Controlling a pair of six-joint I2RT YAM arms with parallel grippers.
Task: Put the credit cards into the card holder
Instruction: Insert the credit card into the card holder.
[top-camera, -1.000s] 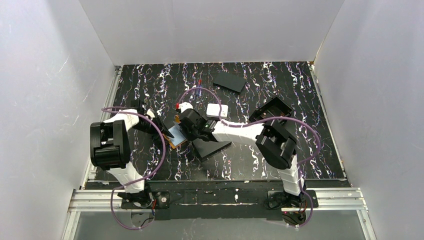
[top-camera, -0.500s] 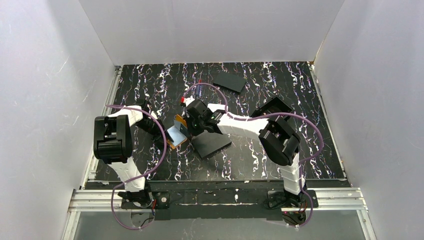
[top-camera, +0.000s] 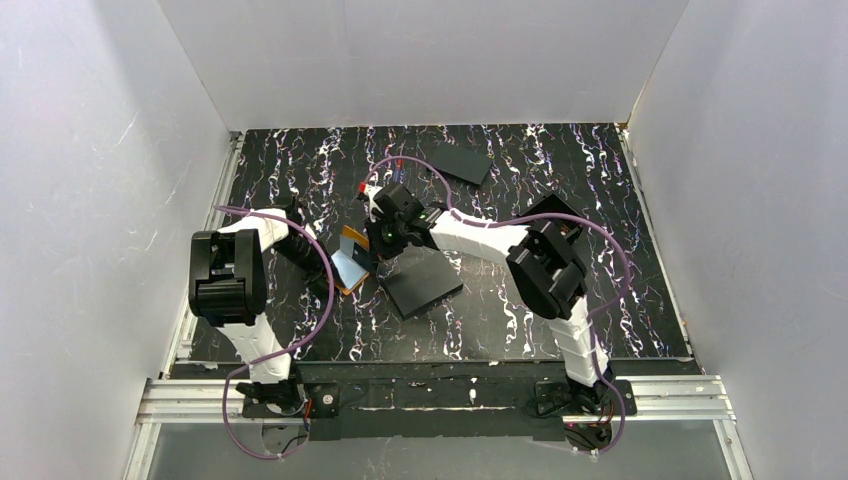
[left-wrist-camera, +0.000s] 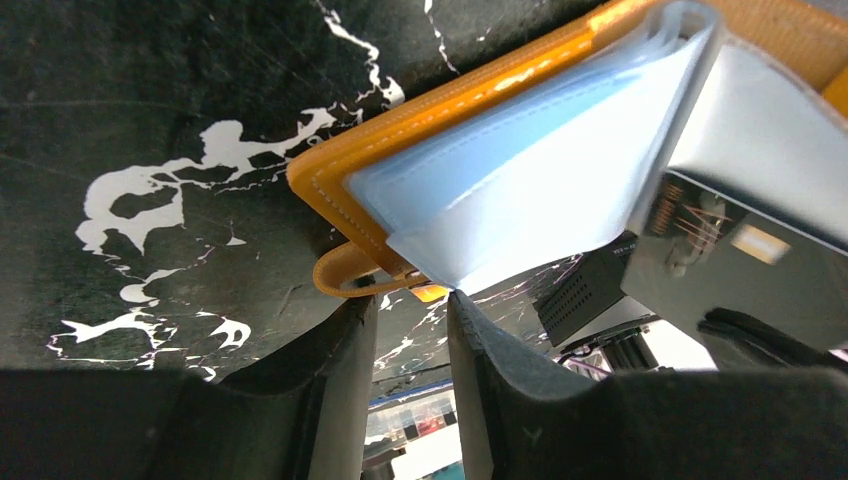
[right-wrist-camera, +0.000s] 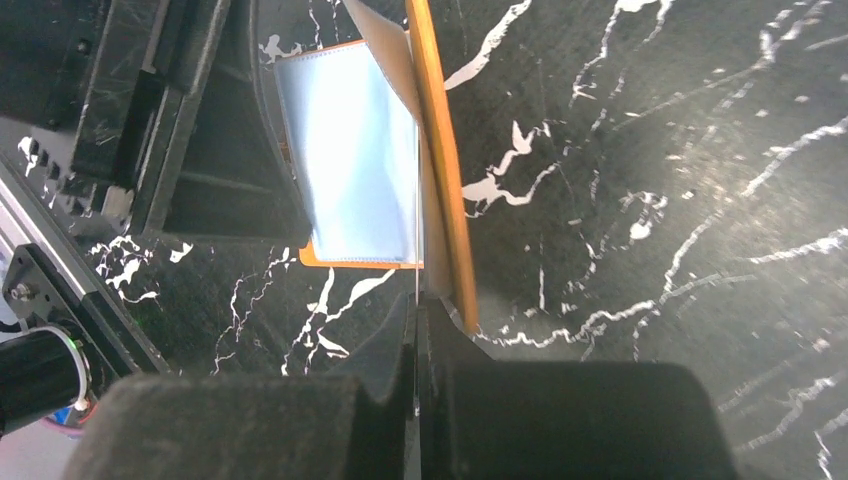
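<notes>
Orange card holder (top-camera: 348, 268) sits on the desk (top-camera: 620, 210) just beside the large flat black rectangle (top-camera: 422, 282), on that rectangle's left-arm side, and it is spread open. One half lies low with its pale blue-grey sleeves (left-wrist-camera: 520, 180) fanned out, and the other orange cover (right-wrist-camera: 445, 200) stands up on edge along the side nearer the rectangle. The right gripper (top-camera: 372, 240) reaches in just beyond the rectangle's far-left corner. In the right wrist view its jaws are pressed together on the lower edge of the upright part of the holder, where the cover and a thin leaf run down between them. The left gripper (left-wrist-camera: 410, 310) comes in from the side of the holder facing away from the rectangle. Its jaws stand apart by a narrow gap. The holder's corner and the small looped clasp tab (left-wrist-camera: 340, 278) sit right at their tips, and I cannot tell whether they are pinching anything. Through the sleeves the left wrist view shows part of the right arm's dark body. A second black rectangle (top-camera: 458, 162) lies well beyond the first, near the desk's far edge. Purple cables (top-camera: 325, 290) loop along both arms on either side of the large rectangle.
</notes>
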